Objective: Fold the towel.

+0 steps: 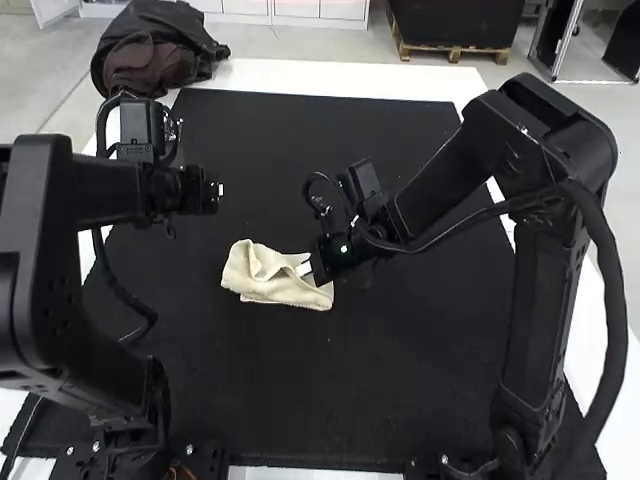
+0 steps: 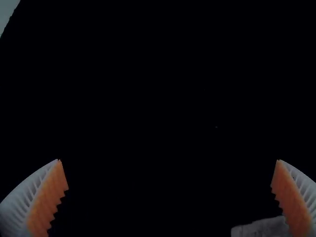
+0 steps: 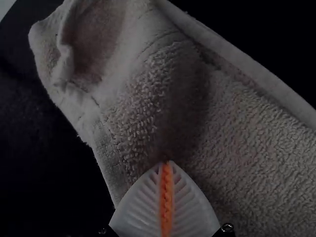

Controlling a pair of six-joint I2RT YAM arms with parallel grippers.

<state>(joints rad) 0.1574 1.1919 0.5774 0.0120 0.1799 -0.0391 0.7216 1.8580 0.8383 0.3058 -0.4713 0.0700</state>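
The cream towel (image 1: 275, 277) lies bunched and partly folded over near the mat's middle, with a raised loop at its left part. My right gripper (image 1: 304, 268) is at the towel's right part. In the right wrist view that gripper (image 3: 167, 164) is shut, its tips against the terry surface of the towel (image 3: 237, 143); whether cloth is pinched between them I cannot tell. My left gripper (image 1: 220, 190) hangs beyond and left of the towel. The left wrist view has this gripper (image 2: 169, 160) open with nothing between its fingers, and a bit of towel (image 2: 261, 228) near one finger.
A black mat (image 1: 300, 400) covers most of the white table (image 1: 340, 76). A dark bag (image 1: 155, 50) sits at the table's far left corner. The right arm reaches across the mat's right half, and a cable (image 1: 125, 295) loops by the left arm.
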